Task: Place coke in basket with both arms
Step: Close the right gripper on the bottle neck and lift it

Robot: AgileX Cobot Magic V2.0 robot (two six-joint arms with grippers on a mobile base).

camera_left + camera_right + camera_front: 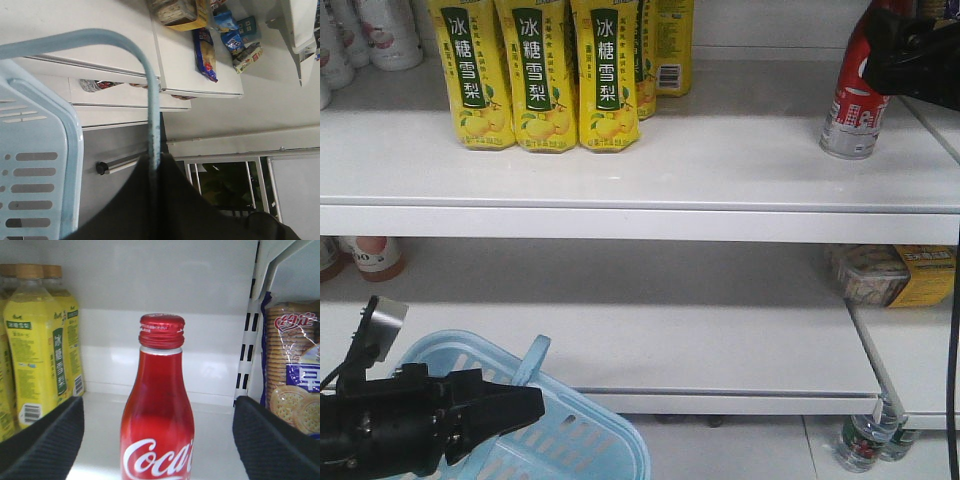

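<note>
The coke (853,115), a slim red bottle with white script and a silver lower band, stands upright at the right end of the top shelf. In the right wrist view the coke (157,415) is centred between the fingers (45,440), which are wide apart and do not touch it. My right gripper (882,50) is at the bottle's upper part, open. The light blue basket (590,440) hangs at the bottom left. My left gripper (525,405) is shut on its handle (152,100), as the left wrist view of the gripper (156,162) shows; the basket wall (40,165) is at the left there.
Yellow pear-drink bottles (535,80) stand on the top shelf left of the coke, also in the right wrist view (35,355). A biscuit pack (295,380) is behind a divider to the right. A snack box (890,275) sits on the lower shelf. Water bottles (865,440) stand on the bottom shelf.
</note>
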